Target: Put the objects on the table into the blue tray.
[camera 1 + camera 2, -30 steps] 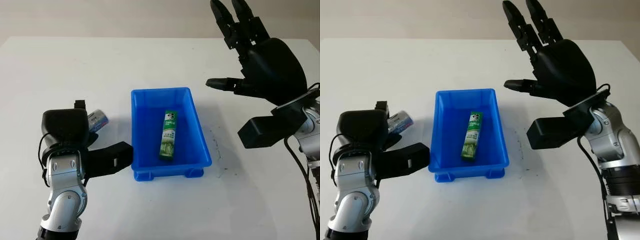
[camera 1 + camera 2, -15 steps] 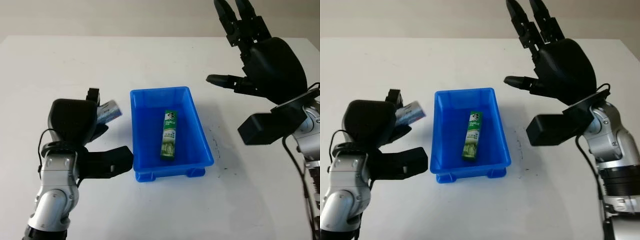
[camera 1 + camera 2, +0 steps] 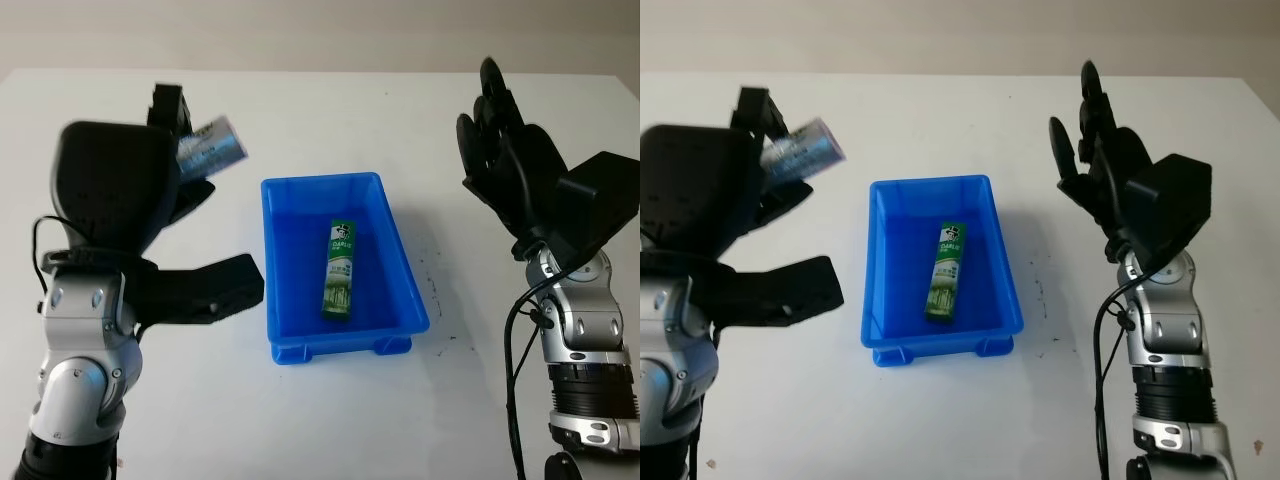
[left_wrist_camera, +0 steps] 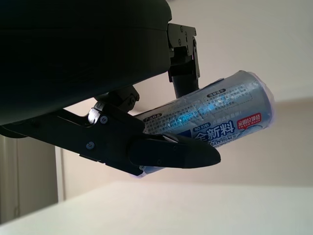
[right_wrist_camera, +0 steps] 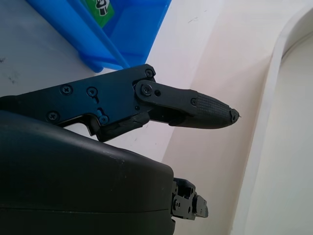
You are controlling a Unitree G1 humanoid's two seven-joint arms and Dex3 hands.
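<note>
Bright even light, soft faint shadows, sharp head views, slightly blurred wrist backgrounds

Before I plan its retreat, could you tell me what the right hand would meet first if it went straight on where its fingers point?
Seemingly nothing: the open right hand points up and away over bare table, though depth is unclear.

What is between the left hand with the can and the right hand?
In the left eye view, the blue tray sits on the table between the left hand holding the can and the open right hand; a green tube lies inside it.
</note>
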